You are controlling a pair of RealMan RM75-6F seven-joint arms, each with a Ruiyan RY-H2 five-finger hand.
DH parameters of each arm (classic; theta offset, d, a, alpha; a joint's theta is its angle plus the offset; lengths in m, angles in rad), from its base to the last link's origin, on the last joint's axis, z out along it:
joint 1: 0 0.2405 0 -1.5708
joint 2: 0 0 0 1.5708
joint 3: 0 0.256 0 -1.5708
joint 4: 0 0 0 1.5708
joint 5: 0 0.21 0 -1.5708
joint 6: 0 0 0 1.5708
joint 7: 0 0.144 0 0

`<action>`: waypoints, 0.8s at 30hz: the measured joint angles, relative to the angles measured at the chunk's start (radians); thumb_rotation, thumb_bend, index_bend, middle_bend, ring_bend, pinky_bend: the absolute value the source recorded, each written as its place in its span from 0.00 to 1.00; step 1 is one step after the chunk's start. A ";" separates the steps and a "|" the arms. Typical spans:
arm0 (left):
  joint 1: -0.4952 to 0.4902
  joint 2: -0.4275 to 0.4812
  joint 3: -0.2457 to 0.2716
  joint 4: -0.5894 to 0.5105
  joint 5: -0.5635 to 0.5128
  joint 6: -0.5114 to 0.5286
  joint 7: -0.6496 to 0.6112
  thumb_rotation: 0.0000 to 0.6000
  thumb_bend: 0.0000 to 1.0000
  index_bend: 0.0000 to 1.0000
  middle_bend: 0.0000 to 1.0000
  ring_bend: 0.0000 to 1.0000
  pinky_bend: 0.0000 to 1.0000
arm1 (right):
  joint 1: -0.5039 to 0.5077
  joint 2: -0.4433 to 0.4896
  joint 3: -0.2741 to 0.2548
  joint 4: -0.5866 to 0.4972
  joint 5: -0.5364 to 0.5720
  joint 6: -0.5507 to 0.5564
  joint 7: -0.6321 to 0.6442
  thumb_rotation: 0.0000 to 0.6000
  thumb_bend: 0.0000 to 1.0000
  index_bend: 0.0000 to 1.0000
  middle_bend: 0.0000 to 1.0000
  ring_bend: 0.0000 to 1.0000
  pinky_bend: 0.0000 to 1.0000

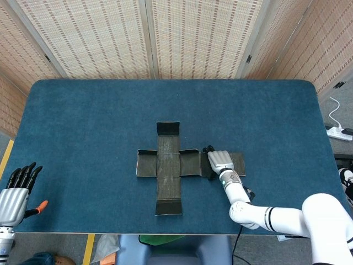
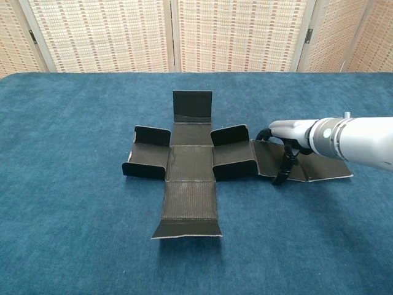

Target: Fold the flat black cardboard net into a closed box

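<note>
Woven screens point(image 1: 149, 38) are closing off the back of the scene, and in front of them a blue-covered table point(image 1: 83, 121) is carrying the job. Near the middle of that cloth the black cardboard net point(image 1: 169, 165) is lying as a cross, its centre panel flat, the short flaps at the far end and on the two side arms already standing partly upright, and its long right panel point(image 2: 316, 167) lying flat toward your right hand.

You are resting your right hand point(image 1: 219, 162) on that long panel, just beside the raised side wall. In the chest view the thumb is reaching down to the panel's near edge with the fingers at its far edge, spread and gripping nothing, though whether a fingertip is hooking under the card I cannot tell. Your left hand point(image 1: 15, 194) is hanging off the table's near left corner, well apart from the net, fingers straight and apart, empty.

By my reading you are only at the start: just the short flaps are up and nothing is closed. The step in hand seems to be getting hold of the right arm of the cross. The next move is asking for a fingertip under that edge, then a lift along the crease, and probably the left hand brought in to pin the centre panel so the card does not slide.
</note>
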 measured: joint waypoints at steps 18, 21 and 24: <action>-0.304 -0.212 -0.131 0.235 -0.012 -0.259 -0.015 1.00 0.23 0.15 0.19 0.64 0.79 | -0.067 0.034 -0.007 -0.132 -0.284 0.124 0.111 1.00 0.22 0.51 0.44 0.73 1.00; -0.364 -0.264 -0.146 0.265 -0.038 -0.328 0.034 1.00 0.22 0.07 0.14 0.62 0.79 | -0.074 0.020 -0.025 -0.134 -0.345 0.173 0.093 1.00 0.22 0.51 0.44 0.73 1.00; -0.405 -0.310 -0.154 0.292 -0.068 -0.379 0.089 1.00 0.20 0.02 0.08 0.59 0.77 | -0.081 0.000 -0.046 -0.127 -0.401 0.223 0.056 1.00 0.22 0.51 0.44 0.73 1.00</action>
